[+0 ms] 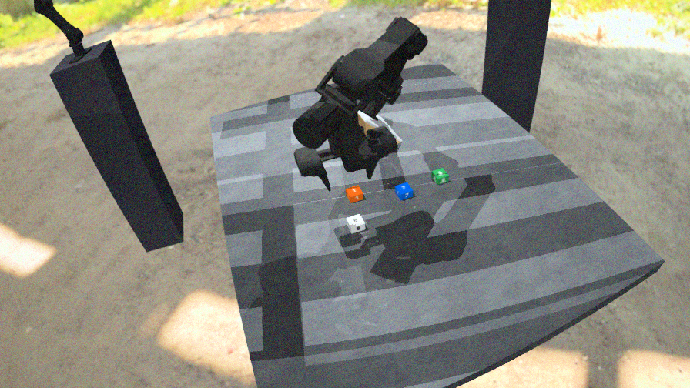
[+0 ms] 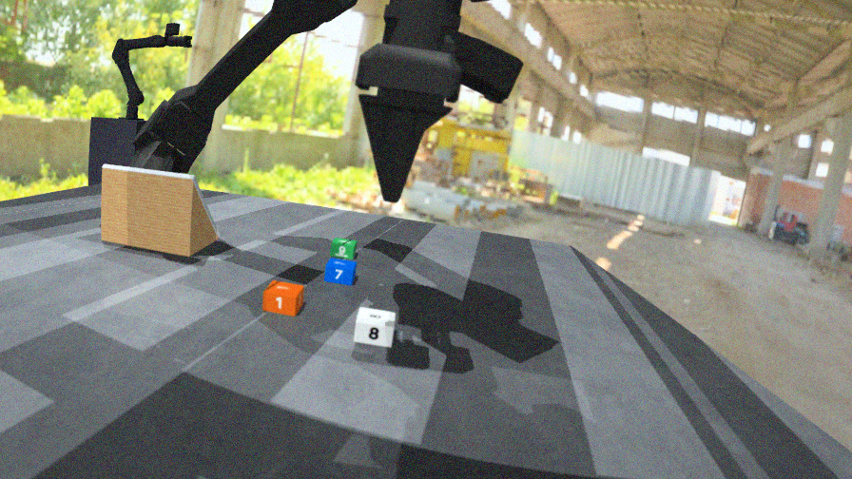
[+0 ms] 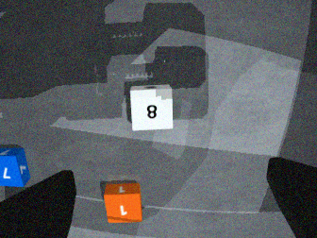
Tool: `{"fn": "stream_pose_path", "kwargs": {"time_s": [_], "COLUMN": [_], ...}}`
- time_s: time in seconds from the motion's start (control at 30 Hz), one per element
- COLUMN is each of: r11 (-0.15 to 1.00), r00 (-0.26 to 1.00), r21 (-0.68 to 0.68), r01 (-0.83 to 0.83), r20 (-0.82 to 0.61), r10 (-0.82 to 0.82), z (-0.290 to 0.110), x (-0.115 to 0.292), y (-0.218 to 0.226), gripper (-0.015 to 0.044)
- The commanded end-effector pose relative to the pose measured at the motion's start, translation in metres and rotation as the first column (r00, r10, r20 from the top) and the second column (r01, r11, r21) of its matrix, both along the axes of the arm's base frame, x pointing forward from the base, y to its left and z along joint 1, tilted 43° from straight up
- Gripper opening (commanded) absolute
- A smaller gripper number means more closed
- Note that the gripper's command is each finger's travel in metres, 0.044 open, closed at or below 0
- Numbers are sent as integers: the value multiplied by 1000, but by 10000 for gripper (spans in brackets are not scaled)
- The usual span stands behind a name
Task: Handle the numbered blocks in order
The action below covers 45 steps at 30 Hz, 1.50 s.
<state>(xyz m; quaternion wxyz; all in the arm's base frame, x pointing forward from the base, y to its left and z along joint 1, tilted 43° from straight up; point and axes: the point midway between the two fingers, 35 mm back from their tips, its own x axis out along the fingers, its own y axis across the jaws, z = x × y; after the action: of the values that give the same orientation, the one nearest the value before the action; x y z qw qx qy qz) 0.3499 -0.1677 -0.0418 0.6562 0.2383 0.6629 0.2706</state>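
The table (image 1: 482,289) is gray with dark and light stripes. It stands on sandy ground (image 1: 120,299). The gripper (image 1: 350,182) hangs spread wide, pinching nothing.

Setting: open-sided industrial shed, prob. disused factory hall. Evidence: long pitched roof (image 2: 685,41) on concrete columns (image 2: 831,184), corrugated fence (image 2: 608,172), yellow machinery (image 2: 474,145), dirt floor (image 2: 732,297), greenery (image 2: 285,89) beyond a low wall. Grey-striped desk (image 2: 535,387) stands on bare ground.

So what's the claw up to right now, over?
Gripper open, empty, hanging high above the table. Wrist view centred on white 8 block. Orange 1 block untouched, nothing blocking it.
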Motion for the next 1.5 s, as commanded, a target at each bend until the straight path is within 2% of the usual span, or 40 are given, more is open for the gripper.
{"fn": "stream_pose_path", "kwargs": {"time_s": [0.0,0.1,0.47,0.63,0.83,1.47], "r11": [1000,1000,1000,1000,1000,1000], "r00": [1000,1000,1000,1000,1000,1000], "r21": [-1,-1,1,1,4,5], "r01": [-6,-6,-6,-6,-6,-6], "r20": [1,0,-7,-7,-5,-5], "r10": [6,6,6,6,6,6], "z": [0,4,26,24,-31,-49], "x": [0,-11,-97,-98,-101,-101], "y": [0,1,26,29,80,97], "gripper": [400,400,400,400,400,400]}}
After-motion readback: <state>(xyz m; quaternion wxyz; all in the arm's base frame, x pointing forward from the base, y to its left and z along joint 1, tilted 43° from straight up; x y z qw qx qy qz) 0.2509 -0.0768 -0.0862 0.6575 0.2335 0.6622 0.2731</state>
